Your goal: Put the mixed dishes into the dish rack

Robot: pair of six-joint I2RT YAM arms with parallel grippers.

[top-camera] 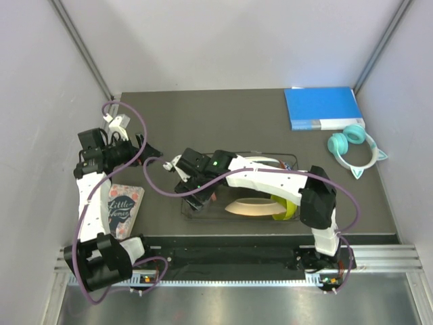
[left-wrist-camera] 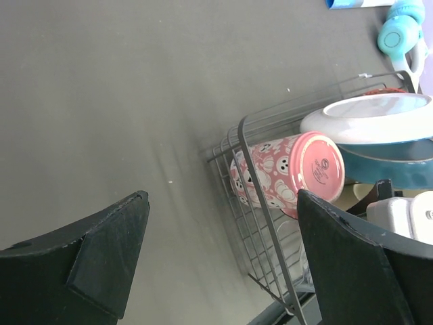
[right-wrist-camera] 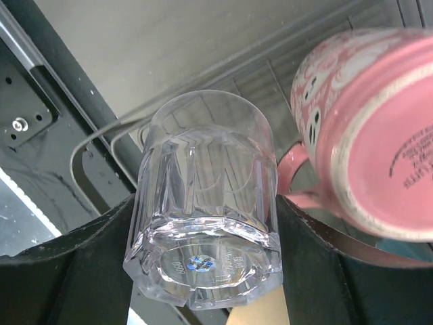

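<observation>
Seen from overhead, my right arm [top-camera: 270, 179] lies across the rack [left-wrist-camera: 260, 247], so the glass [right-wrist-camera: 203, 203] and most of the mug [right-wrist-camera: 365, 128] are hidden there. A cream plate [top-camera: 252, 206], a green bowl [top-camera: 289, 208], a white dish and a bit of the mug peek out around it. In the right wrist view my right jaws are clamped on the glass from both sides. Its thick base faces the camera and its mouth points away at the rack's wires; whether it touches them I cannot tell. The mug lies on its side just beside the glass (the frame edge cuts part of it off). My left jaws hang spread wide and empty above the bare counter [left-wrist-camera: 101, 81], near the rack's end and apart from the mug.
</observation>
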